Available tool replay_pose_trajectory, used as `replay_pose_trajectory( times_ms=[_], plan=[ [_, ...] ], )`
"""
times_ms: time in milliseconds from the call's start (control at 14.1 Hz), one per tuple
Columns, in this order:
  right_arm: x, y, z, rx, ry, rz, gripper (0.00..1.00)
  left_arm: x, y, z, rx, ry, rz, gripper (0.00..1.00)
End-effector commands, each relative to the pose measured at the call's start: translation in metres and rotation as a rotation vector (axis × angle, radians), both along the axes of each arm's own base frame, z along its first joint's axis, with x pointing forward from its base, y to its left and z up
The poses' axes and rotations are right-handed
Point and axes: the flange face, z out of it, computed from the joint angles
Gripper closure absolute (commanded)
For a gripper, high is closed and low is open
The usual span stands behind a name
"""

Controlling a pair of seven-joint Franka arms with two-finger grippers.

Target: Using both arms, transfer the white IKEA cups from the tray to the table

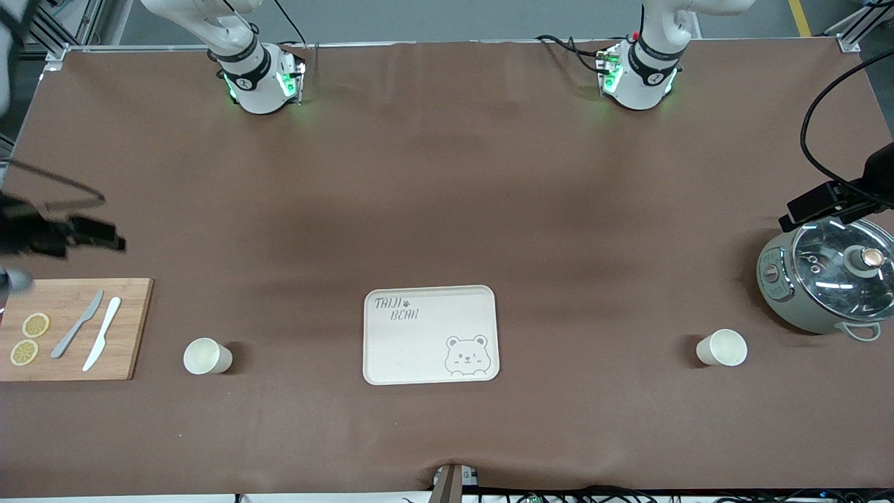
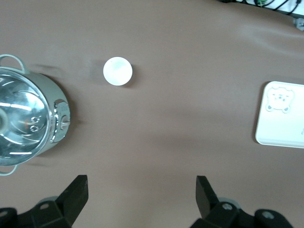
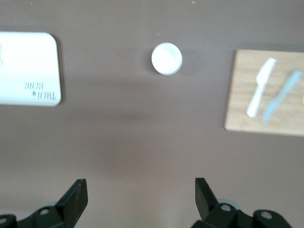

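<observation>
Two white IKEA cups stand upright on the brown table, one on each side of the cream tray [image 1: 419, 349]. One cup [image 1: 207, 355] is toward the right arm's end, beside the cutting board. The other cup [image 1: 721, 347] is toward the left arm's end, close to the pot. My right gripper [image 1: 98, 234] is up in the air over the table by the board, open and empty. Its wrist view shows its own gripper [image 3: 140, 185] and that cup [image 3: 166, 58]. My left gripper [image 1: 814, 206] hovers beside the pot, open and empty. Its wrist view shows its own gripper [image 2: 141, 183] and the other cup [image 2: 118, 71].
A wooden cutting board [image 1: 129, 328] with two knives and lemon slices lies at the right arm's end. A grey electric pot [image 1: 827, 276] with a glass lid stands at the left arm's end. The tray also shows in the left wrist view [image 2: 282, 128] and the right wrist view [image 3: 28, 57].
</observation>
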Motion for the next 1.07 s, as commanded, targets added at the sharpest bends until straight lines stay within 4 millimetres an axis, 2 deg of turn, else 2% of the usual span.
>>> replay_pose_trajectory(
  times_ms=[0,142,284,497,639,852,995],
  plan=[
    [-0.051,0.000,0.039,-0.049,-0.017,-0.017,0.00,-0.003,-0.002,0.003,-0.002,0.005,-0.002,0.00],
    [-0.073,-0.003,0.051,-0.040,-0.041,-0.019,0.00,-0.003,-0.005,0.003,-0.002,0.005,-0.007,0.00],
    [-0.083,-0.011,0.044,-0.058,-0.053,-0.026,0.00,-0.003,-0.002,0.007,0.026,-0.006,-0.009,0.00],
    [-0.089,-0.021,0.017,-0.051,-0.104,-0.042,0.00,-0.003,-0.005,0.008,0.128,-0.009,-0.029,0.00],
    [-0.103,-0.026,0.003,-0.041,-0.150,-0.047,0.00,-0.004,-0.007,0.011,0.136,-0.014,-0.032,0.00],
    [-0.103,-0.053,0.020,-0.034,-0.194,-0.099,0.00,-0.005,-0.012,0.032,0.121,-0.057,-0.037,0.00],
    [-0.097,-0.060,0.020,-0.028,-0.197,-0.112,0.00,-0.008,-0.017,0.042,0.121,-0.073,-0.045,0.00]
  ],
)
